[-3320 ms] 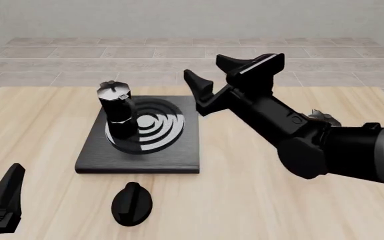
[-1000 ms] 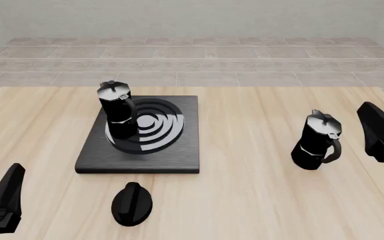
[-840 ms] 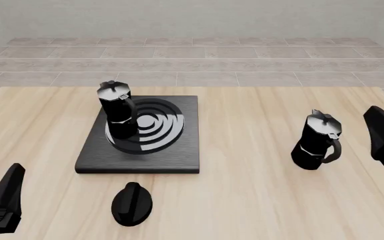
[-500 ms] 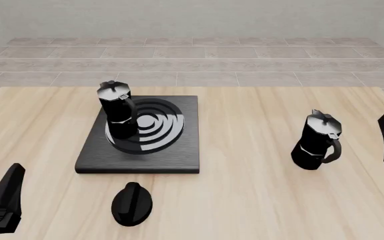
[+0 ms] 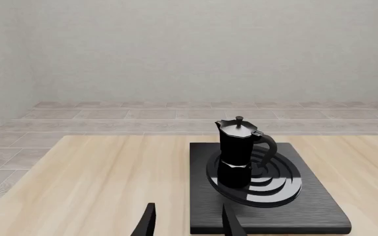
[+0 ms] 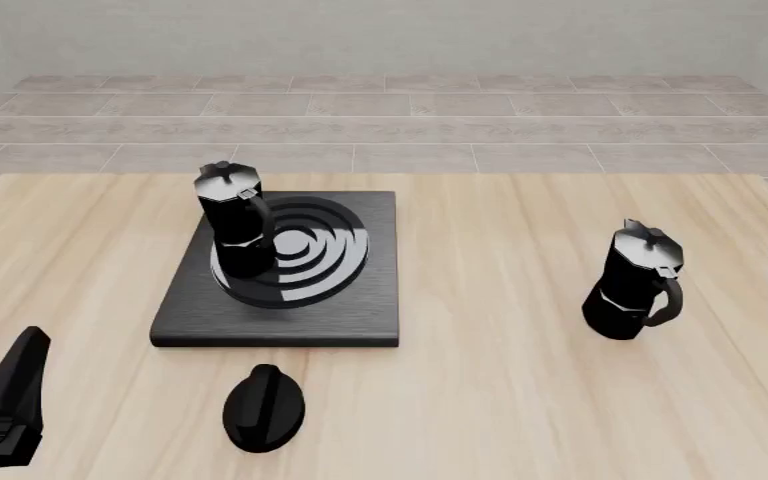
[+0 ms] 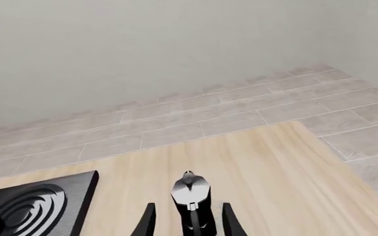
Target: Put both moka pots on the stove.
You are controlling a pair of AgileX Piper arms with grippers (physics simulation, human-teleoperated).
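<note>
On the stove (image 6: 277, 300) we see one moka pot (image 6: 232, 232) upright; the second pot (image 6: 640, 282) stands well apart on the table (image 6: 491, 400). Both grippers, left (image 5: 187, 221) and right (image 7: 187, 221), are spread and empty. Gripping near its lid may tip it.

Simulated kitchen mock-up: wooden table (image 6: 491, 400), stove (image 6: 357, 310), tiled floor (image 6: 491, 130), plain grey wall (image 6: 384, 30).
</note>
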